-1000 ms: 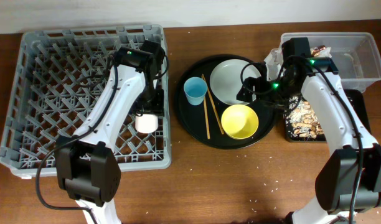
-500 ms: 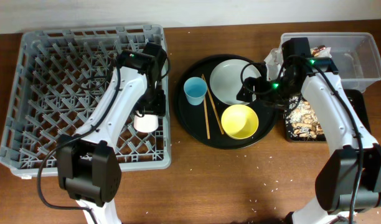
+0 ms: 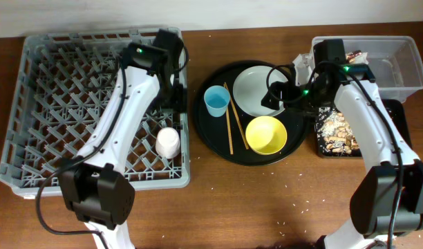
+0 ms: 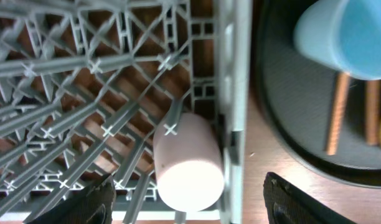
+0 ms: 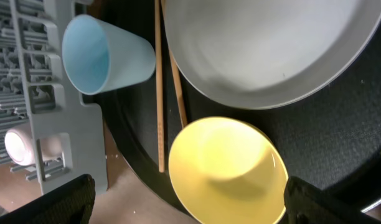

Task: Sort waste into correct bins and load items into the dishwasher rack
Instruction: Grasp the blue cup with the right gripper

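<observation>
The pale pink cup (image 3: pixel 167 142) stands upside down in the grey dishwasher rack (image 3: pixel 73 104), against its right wall; it also shows in the left wrist view (image 4: pixel 187 162). My left gripper (image 3: pixel 175 95) is open and empty above it, its fingers (image 4: pixel 190 196) spread wide of the cup. My right gripper (image 3: pixel 275 95) is open and empty over the yellow bowl (image 3: pixel 266 135), between bowl and grey-white plate (image 3: pixel 255 88). The light blue cup (image 3: pixel 216 101) and wooden chopsticks (image 3: pixel 230 128) lie on the round tray. In the right wrist view, the bowl (image 5: pixel 225 168) sits between my fingers (image 5: pixel 190 199).
The round black tray (image 3: pixel 202 128) holds cup, chopsticks, plate and bowl. A clear tub (image 3: pixel 405 66) with a foil wrapper (image 3: pixel 354 57) stands at the back right. A shallow black tray (image 3: pixel 321 149) with food scraps lies in front of it, partly under my right arm.
My left gripper has let go of the pink cup and pulled back toward the rack's far side. The cup now rests in the rack. My right arm has barely moved.
</observation>
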